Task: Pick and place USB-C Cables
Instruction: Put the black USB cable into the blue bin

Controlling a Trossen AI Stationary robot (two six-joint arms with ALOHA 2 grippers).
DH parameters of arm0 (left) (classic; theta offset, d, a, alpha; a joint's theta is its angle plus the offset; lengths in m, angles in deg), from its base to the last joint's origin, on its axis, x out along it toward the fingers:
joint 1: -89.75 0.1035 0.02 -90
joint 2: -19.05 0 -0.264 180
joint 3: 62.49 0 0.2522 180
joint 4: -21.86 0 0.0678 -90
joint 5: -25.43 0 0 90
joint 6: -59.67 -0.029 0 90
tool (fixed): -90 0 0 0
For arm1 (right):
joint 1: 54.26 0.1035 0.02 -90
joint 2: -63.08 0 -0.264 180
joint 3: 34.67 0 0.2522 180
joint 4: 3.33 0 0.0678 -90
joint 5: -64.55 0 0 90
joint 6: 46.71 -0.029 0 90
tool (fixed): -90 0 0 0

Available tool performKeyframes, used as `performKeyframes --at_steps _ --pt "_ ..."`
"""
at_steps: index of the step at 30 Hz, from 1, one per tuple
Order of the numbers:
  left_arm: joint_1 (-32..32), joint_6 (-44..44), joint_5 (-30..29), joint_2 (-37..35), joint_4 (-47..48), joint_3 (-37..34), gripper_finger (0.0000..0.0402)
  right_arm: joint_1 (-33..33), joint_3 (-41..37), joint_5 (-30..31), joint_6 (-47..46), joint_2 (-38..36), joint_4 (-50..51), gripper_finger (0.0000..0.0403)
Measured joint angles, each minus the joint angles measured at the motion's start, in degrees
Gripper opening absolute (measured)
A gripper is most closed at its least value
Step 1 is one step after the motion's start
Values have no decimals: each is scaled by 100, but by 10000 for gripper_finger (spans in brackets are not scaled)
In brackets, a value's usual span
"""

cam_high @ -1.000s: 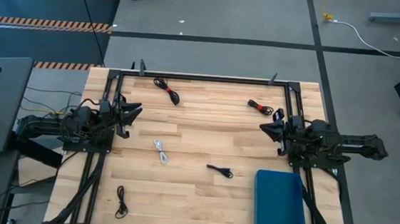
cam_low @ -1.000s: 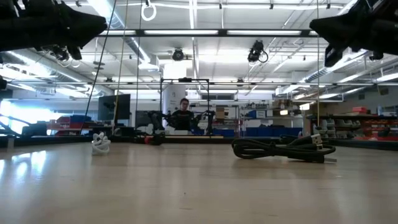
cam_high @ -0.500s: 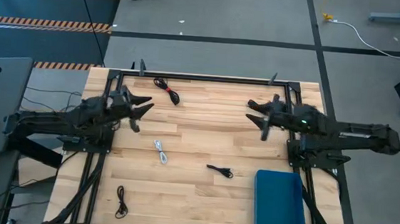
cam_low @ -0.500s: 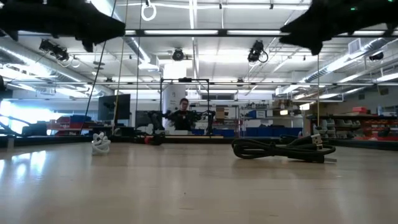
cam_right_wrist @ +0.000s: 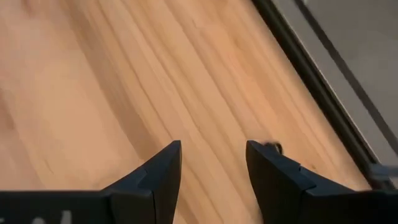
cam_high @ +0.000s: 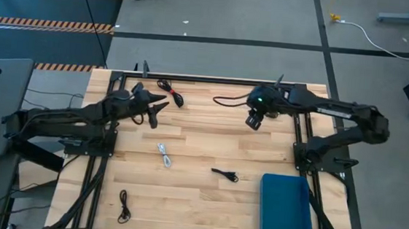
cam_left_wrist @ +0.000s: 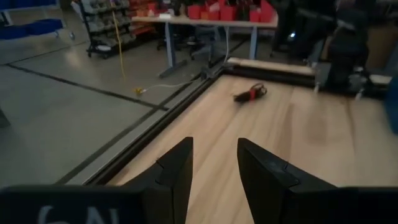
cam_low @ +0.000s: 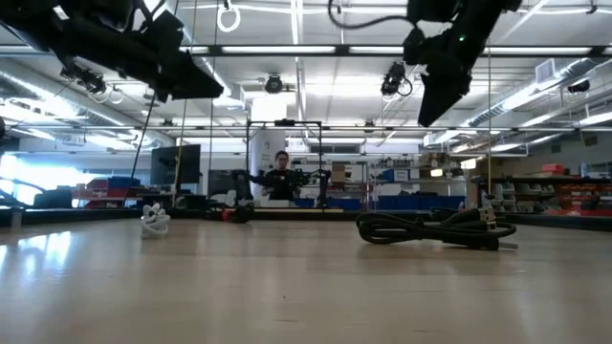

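As both arms were swung inward from the side edges, the right gripper [cam_high: 254,121] and left gripper [cam_high: 155,111] were carried parted and empty over the worktop's [cam_high: 197,202] far edge; no cable grasped yet.

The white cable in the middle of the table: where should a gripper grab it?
Probably across the middle of the white cable, coming straight down. It lies flat as a narrow, elongated coil on bare wood, so fingers straddling its short width would close on all strands at once.

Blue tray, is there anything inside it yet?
The blue tray shows only its bare floor in the high view, with no cable inside. Nothing covers it; the left gripper and right gripper hang open well away from it.
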Motion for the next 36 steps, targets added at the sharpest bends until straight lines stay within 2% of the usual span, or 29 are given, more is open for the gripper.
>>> performKeyframes --at_steps 8,15,29,36 --pt "184 3 91 175 -42 0 133 -565 490 228 339 834 436 186" --pt "190 7 91 175 -42 0 133 -761 554 309 358 1420 1184 186" --pt "183 48 89 173 -37 0 132 -1044 550 499 639 1557 1831 186" --pt "183 48 90 173 -30 0 132 -1181 546 334 637 1763 1691 186"
